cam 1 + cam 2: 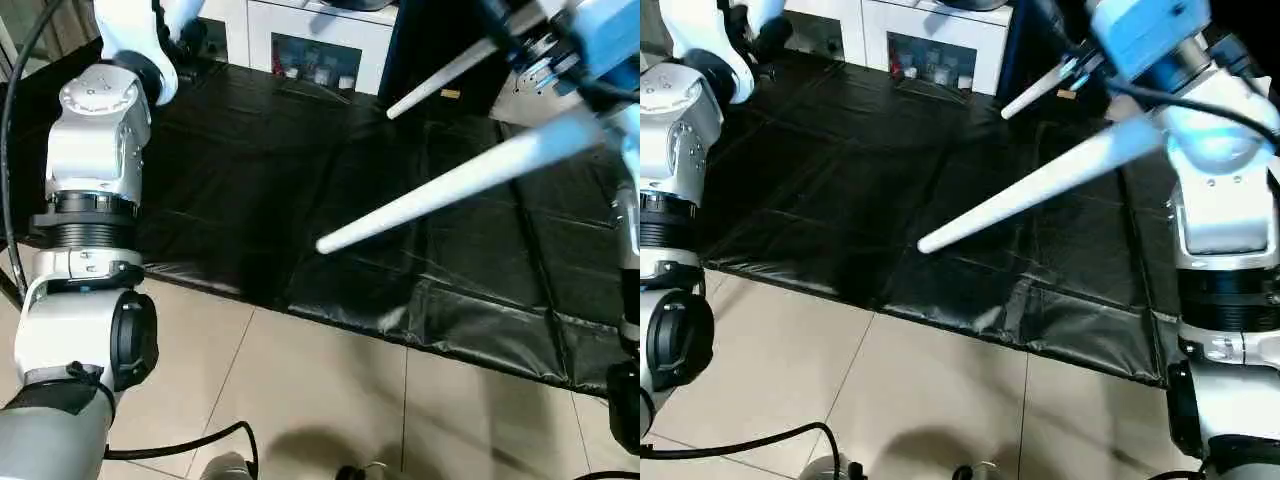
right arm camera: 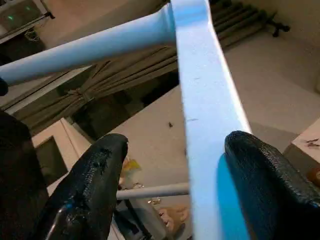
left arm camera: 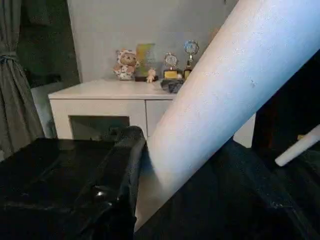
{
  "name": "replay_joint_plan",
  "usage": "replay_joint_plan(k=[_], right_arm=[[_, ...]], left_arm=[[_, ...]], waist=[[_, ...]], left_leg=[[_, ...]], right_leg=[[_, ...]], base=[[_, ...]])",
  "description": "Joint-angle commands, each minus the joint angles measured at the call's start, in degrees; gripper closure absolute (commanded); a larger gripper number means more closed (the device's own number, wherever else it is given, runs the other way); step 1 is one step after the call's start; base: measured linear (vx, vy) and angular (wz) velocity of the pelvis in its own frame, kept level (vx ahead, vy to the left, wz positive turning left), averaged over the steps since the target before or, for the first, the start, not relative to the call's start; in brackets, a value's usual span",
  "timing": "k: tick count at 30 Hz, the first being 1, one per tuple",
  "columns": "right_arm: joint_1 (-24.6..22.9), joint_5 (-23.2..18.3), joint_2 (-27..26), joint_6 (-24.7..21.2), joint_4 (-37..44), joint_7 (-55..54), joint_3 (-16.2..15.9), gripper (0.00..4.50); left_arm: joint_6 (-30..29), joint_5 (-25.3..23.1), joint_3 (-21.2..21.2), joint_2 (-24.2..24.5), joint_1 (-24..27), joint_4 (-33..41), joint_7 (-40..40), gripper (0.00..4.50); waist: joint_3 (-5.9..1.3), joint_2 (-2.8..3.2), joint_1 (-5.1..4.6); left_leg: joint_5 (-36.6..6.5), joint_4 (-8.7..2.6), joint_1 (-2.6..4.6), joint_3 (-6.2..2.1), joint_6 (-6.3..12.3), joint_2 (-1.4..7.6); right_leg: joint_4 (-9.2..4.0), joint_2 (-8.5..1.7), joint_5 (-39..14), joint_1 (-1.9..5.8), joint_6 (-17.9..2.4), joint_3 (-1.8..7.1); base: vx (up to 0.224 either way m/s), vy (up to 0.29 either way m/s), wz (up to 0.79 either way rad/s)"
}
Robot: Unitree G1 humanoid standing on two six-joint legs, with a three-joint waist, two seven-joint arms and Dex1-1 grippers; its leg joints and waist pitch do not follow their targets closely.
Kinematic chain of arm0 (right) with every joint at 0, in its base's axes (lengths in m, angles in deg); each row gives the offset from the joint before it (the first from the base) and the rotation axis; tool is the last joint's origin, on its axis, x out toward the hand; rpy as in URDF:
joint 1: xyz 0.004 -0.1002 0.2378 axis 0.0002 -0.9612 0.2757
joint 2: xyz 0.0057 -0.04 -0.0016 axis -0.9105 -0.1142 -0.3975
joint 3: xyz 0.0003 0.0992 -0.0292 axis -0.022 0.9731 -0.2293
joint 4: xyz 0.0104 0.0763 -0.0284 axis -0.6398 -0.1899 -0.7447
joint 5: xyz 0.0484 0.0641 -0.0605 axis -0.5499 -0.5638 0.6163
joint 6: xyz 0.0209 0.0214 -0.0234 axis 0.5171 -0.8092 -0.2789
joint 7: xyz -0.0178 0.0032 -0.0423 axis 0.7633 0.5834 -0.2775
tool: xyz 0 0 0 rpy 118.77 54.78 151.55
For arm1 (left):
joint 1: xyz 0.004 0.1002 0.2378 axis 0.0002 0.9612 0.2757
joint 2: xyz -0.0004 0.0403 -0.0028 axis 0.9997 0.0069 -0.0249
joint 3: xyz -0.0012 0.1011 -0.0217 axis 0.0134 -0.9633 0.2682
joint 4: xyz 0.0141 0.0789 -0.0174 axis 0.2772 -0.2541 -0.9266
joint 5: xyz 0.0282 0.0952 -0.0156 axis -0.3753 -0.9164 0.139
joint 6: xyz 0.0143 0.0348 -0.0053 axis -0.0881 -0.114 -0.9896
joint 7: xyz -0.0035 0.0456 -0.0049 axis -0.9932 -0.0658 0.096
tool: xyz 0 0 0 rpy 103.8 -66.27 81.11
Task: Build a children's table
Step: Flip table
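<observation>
Evidently the tabletop (image 2: 200,100) is gripped on its rim by the right tool (image 2: 170,185) and held tilted above the black mat (image 1: 300,200), so two seated legs (image 1: 450,185) jut free while the left tool (image 3: 117,200) clamps a third leg (image 3: 225,95) for socketing

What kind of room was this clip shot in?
Probably a lived-in indoor room, or a lab dressed as one. A white sideboard against the wall carries a teddy bear and small trophies. A grey curtain hangs beside it, and a black mat covers a table standing on the beige tiled floor.
</observation>
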Motion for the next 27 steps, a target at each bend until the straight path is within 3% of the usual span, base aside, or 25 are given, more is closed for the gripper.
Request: replay_joint_plan(k=[1, 2, 3, 5, 6, 7, 9, 11, 16, 17, 18, 21, 22, 24, 25, 27], right_arm=[[2.0, -0.1, 1.7, 0.6, -6.3, 3.1, 0.2, 1.1], [2.2, -0.2, 1.7, 0.7, -6.6, 3.3, 0.2, 1.1], [3.6, -1.3, 1.9, 1.6, -8.5, 5.3, 0.3, 1.1], [3.9, -4.2, 1.1, 1.0, -8.3, 9.0, 0.1, 1.1], [3.0, -7.3, 0.0, -0.9, -6.4, 12.0, -0.5, 1.1], [1.9, -8.0, -0.2, -1.5, -5.0, 13.1, -1.6, 1.1], [0.8, -7.4, 0.1, -0.7, -4.5, 13.0, -3.0, 1.1], [-0.7, -10.0, -0.5, -2.5, -2.5, 14.3, -3.5, 1.1], [-4.7, -14.7, -2.8, -7.6, 3.5, 13.6, -3.3, 1.1], [-7.0, -16.1, -4.8, -11.1, 6.0, 11.6, -2.7, 1.1], [-7.0, -16.1, -4.8, -11.1, 6.0, 11.6, -2.7, 1.1], [-13.5, -20.4, -10.0, -18.1, 10.9, 5.5, -2.0, 1.1], [-16.7, -22.1, -11.1, -20.0, 11.9, 4.3, -2.2, 1.1], [-18.4, -22.9, -11.5, -21.3, 12.5, 3.7, -2.3, 1.1], [-21.9, -24.1, -12.5, -22.6, 12.8, 2.8, -2.3, 1.1], [-26.8, -24.7, -14.3, -24.4, 13.4, 1.1, -1.5, 1.1]], left_arm=[[-3.0, 6.5, 3.2, -2.4, 1.7, 7.6, 0.9, 2.55], [-3.1, 6.6, 3.2, -2.5, 1.9, 8.0, 0.8, 2.55], [-4.8, 7.1, 3.6, -3.1, 3.7, 11.2, 0.3, 2.55], [-7.0, 7.6, 3.8, -4.1, 6.0, 14.9, -0.4, 2.55], [-8.6, 7.9, 3.9, -5.2, 7.9, 17.3, -1.1, 2.55], [-9.9, 8.1, 3.7, -6.1, 9.9, 19.3, -1.9, 2.55], [-11.6, 8.3, 3.2, -7.1, 12.6, 22.1, -2.8, 2.55], [-12.8, 8.3, 3.0, -8.1, 14.7, 24.4, -3.6, 2.55], [-12.0, 6.9, 2.5, -8.9, 17.3, 27.3, -4.7, 2.61], [-11.0, 6.4, 2.3, -8.8, 17.7, 27.7, -4.8, 2.61], [-11.0, 6.4, 2.3, -8.8, 17.7, 27.7, -4.8, 2.63], [-10.4, 6.0, 0.9, -7.7, 18.7, 28.8, -4.2, 2.67], [-9.9, 5.7, 0.1, -7.2, 19.3, 29.3, -3.6, 2.68], [-9.6, 5.5, -0.3, -6.9, 19.7, 29.6, -3.3, 2.71], [-9.1, 5.4, -0.9, -6.8, 20.3, 29.9, -2.5, 2.72], [-8.1, 5.0, -1.9, -6.4, 21.7, 30.2, -1.5, 2.76]], waist=[[-5.04, 0.41, -0.44], [-5.23, -1.24, -0.69], [-4.96, -0.5, -0.53], [-4.88, -0.06, -0.69], [-4.91, -0.24, -0.88], [-4.94, 0.31, -0.68], [-5.31, 0.06, -0.76], [-5.19, 0.1, -0.67], [-5.06, 0.0, -0.63], [-5.19, 0.19, -0.64], [-5.1, 0.24, -0.63], [-5.24, 0.18, -0.76], [-5.21, 0.41, -0.68], [-5.28, 0.44, -0.72], [-5.36, 0.78, -0.64], [-5.26, 0.59, -0.7]], left_leg=[[-9.4, -3.9, 1.05, -1.01, 2.28, 2.47], [-9.1, -3.77, 0.97, -0.84, 2.43, 2.78], [-8.2, -3.72, 0.71, -0.78, 2.91, 2.47], [-8.6, -3.48, 0.67, -0.61, 3.87, 2.42], [-8.8, -3.51, 0.66, -0.54, 4.34, 2.45], [-8.5, -3.53, 0.55, -0.75, 4.88, 2.55], [-7.1, -3.47, 0.6, -0.77, 5.13, 2.65], [-7.2, -3.55, 0.62, -0.79, 5.21, 2.79], [-8.1, -3.78, 0.77, -0.91, 5.12, 2.75], [-8.3, -3.94, 0.87, -1.13, 4.52, 2.97], [-8.4, -4.0, 0.95, -1.12, 4.36, 2.98], [-7.9, -4.24, 0.8, -1.38, 3.35, 3.11], [-8.0, -4.37, 0.96, -1.38, 3.03, 3.21], [-8.0, -4.41, 0.93, -1.37, 2.8, 3.21], [-7.1, -4.43, 0.99, -1.37, 2.65, 3.23], [-7.6, -4.55, 0.68, -1.36, 2.55, 3.23]], right_leg=[[-4.42, -3.85, -14.9, 4.01, -7.5, 3.17], [-4.12, -4.11, -14.4, 4.2, -8.2, 3.17], [-4.13, -4.02, -15.1, 4.17, -8.3, 3.16], [-4.5, -3.89, -15.6, 3.98, -8.7, 3.17], [-4.44, -3.78, -15.3, 4.1, -8.7, 3.19], [-4.45, -3.89, -15.1, 4.09, -8.7, 3.14], [-4.31, -3.72, -13.3, 4.02, -9.0, 3.04], [-4.43, -3.74, -13.3, 3.97, -9.4, 3.01], [-4.84, -3.44, -15.1, 3.73, -7.2, 2.98], [-4.88, -3.56, -15.3, 3.67, -7.0, 2.9], [-4.95, -3.59, -15.2, 3.53, -7.0, 2.95], [-4.72, -3.73, -13.9, 3.76, -7.0, 2.94], [-4.81, -3.86, -13.8, 3.69, -7.0, 2.98], [-4.81, -3.82, -13.1, 3.72, -7.0, 2.99], [-4.77, -3.84, -11.2, 3.68, -7.3, 3.08], [-4.84, -4.02, -11.1, 3.82, -7.4, 3.11]], base=[[0.0, 0.0, 0.0], [0.0, 0.0, 0.0], [0.0, 0.0, 0.0], [0.0, 0.0, 0.0], [0.0, 0.0, 0.0], [0.0, 0.0, 0.0], [0.0, 0.0, 0.0], [0.0, 0.0, 0.0], [0.0, 0.0, 0.0], [0.0, 0.0, 0.0], [0.0, 0.0, 0.0], [0.0, 0.0, 0.0], [0.0, 0.0, 0.0], [0.0, 0.0, 0.0], [0.0, 0.0, 0.0], [0.0, 0.0, 0.0]])
